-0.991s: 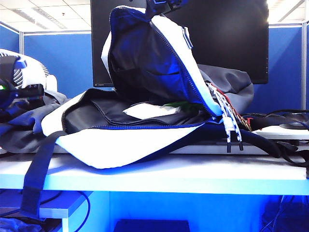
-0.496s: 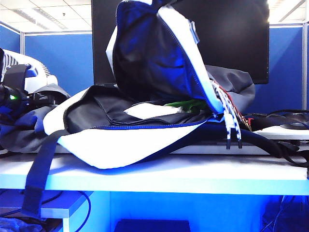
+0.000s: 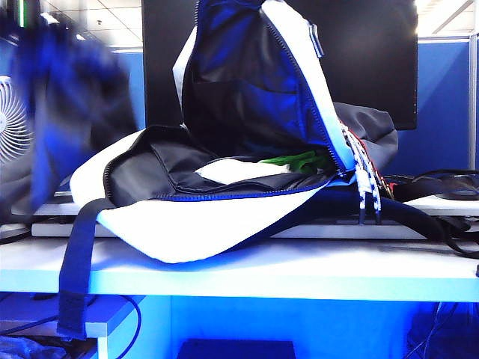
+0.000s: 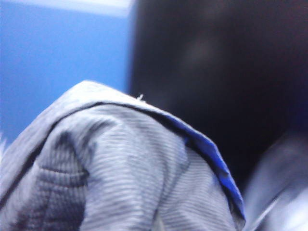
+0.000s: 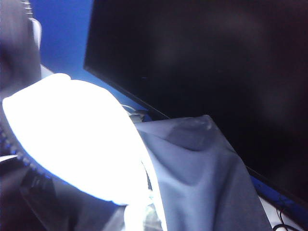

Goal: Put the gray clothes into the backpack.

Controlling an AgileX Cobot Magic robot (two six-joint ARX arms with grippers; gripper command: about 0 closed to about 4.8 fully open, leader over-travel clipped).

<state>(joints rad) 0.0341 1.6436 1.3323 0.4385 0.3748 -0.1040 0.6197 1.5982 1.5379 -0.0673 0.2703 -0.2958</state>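
Note:
The backpack [image 3: 187, 224], white and light gray with a dark lining, lies open on the table. Its flap [image 3: 254, 82] is pulled up past the top of the exterior view. My right gripper is out of sight above it. In the right wrist view the white flap [image 5: 72, 139] and a smooth gray panel [image 5: 202, 178] bunch where the jaws are, so it is shut on the backpack. The gray clothes [image 3: 67, 112] hang as a blurred dark mass in the air at the far left. Ribbed gray fabric [image 4: 125, 183] covers my left gripper, which is shut on it.
A black monitor [image 3: 374, 60] stands behind the backpack, and a white fan [image 3: 11, 127] at the far left. A black strap [image 3: 75, 269] hangs over the table's front edge. Speckled cords [image 3: 365, 179] dangle at the right, near cables [image 3: 441, 183]. Something green [image 3: 296, 159] lies inside.
The gray clothes have gone from lying on the table at the left to hanging high in the air with my left gripper. The flap has been lifted slightly higher and to the right.

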